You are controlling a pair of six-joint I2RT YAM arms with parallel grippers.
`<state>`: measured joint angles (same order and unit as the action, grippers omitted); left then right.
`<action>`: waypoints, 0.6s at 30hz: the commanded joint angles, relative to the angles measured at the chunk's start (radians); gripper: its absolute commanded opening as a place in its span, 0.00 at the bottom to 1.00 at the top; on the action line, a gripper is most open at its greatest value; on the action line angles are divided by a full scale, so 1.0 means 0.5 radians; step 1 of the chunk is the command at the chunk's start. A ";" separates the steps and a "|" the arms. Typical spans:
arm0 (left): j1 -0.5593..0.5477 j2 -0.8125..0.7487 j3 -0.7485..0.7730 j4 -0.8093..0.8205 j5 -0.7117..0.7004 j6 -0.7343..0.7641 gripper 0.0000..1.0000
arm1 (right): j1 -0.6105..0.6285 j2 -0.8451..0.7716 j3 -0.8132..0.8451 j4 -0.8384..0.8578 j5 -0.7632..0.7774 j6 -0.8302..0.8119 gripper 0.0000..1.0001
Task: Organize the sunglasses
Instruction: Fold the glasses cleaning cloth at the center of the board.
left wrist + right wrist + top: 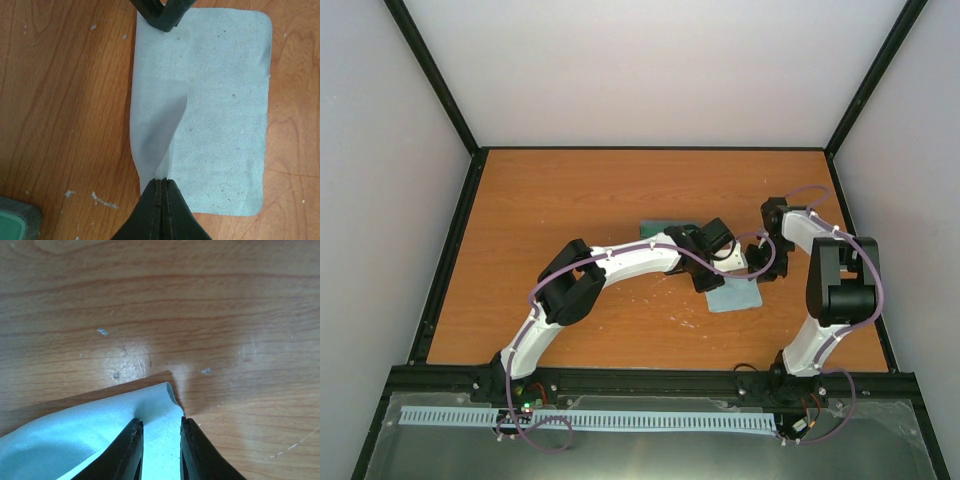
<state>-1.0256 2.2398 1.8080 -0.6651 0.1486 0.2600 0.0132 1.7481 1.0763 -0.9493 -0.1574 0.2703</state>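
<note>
left gripper (160,184): jaws pressed together on the edge of the cloth (220,100), and a raised crease runs up from the pinch. that reads as a lift, ready to fold or drag it. right gripper (161,430), at the cloth's opposite end: jaws a little apart, the curled corner lying loose between them, not clamped. the case (14,223) sits near the cloth's corner on the pinched side, not touching. the sunglasses? no view shows them, maybe inside the case or under an arm.

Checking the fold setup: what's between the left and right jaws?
Just the pale blue cloth, creased near the left gripper, spans across to the right gripper; the left wrist view shows it.
</note>
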 commanded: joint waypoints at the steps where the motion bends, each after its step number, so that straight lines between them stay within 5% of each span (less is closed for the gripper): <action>1: 0.002 -0.073 0.010 0.031 -0.003 -0.014 0.01 | 0.043 0.047 -0.002 0.002 0.083 -0.001 0.20; 18: 0.002 -0.067 0.020 0.039 0.004 -0.017 0.01 | 0.079 0.123 -0.043 0.036 0.152 -0.007 0.13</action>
<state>-1.0256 2.2398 1.8080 -0.6605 0.1490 0.2596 0.0395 1.7813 1.0698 -0.9482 -0.0895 0.2699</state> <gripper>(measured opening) 0.022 0.144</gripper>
